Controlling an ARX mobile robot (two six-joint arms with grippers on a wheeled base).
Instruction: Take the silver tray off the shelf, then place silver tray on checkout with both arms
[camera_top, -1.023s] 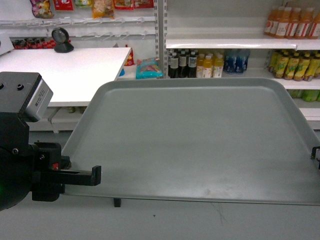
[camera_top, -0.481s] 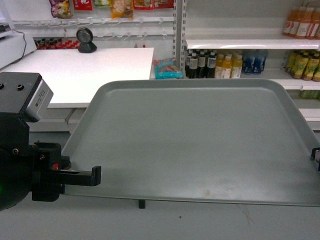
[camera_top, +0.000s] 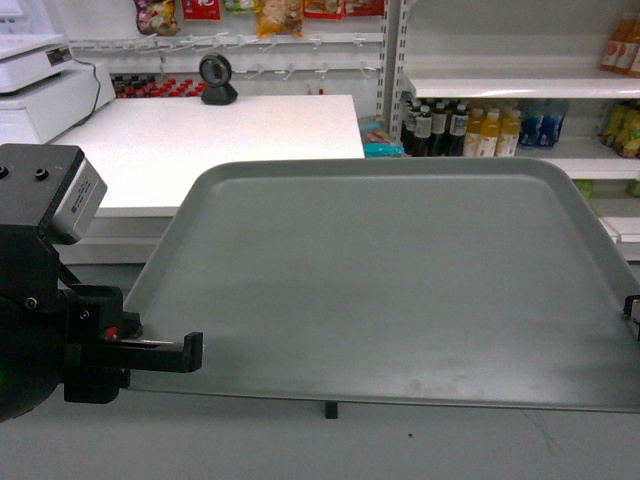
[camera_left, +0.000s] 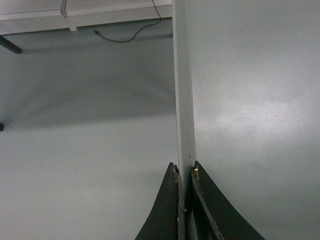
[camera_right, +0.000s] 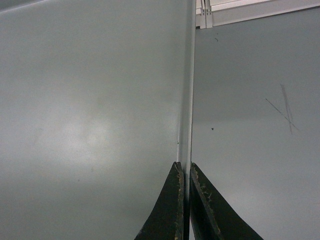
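The silver tray (camera_top: 390, 280) hangs level in the air in front of me, held at both short sides. On its left rim my left gripper (camera_top: 186, 352) is shut; in the left wrist view that gripper (camera_left: 184, 169) pinches the rim (camera_left: 183, 100) edge-on. At the frame's right edge my right gripper (camera_top: 633, 312) barely shows; in the right wrist view it (camera_right: 184, 168) is shut on the tray's other rim (camera_right: 188, 90). Behind the tray on the left stands the white checkout (camera_top: 200, 140). The shelf (camera_top: 520, 86) with bottles is at the back right.
A white scale (camera_top: 45, 85) and a black round scanner (camera_top: 216, 80) sit on the checkout's far side. Bottles (camera_top: 450, 125) line the lower shelf board, with a blue packet (camera_top: 378, 140) beside them. A black cable (camera_left: 130, 35) lies on the grey floor under the tray's left.
The checkout, shelves and bottles have slid to the right in the head view, so my view has swung left. The tray and both grippers keep the same place in the frame.
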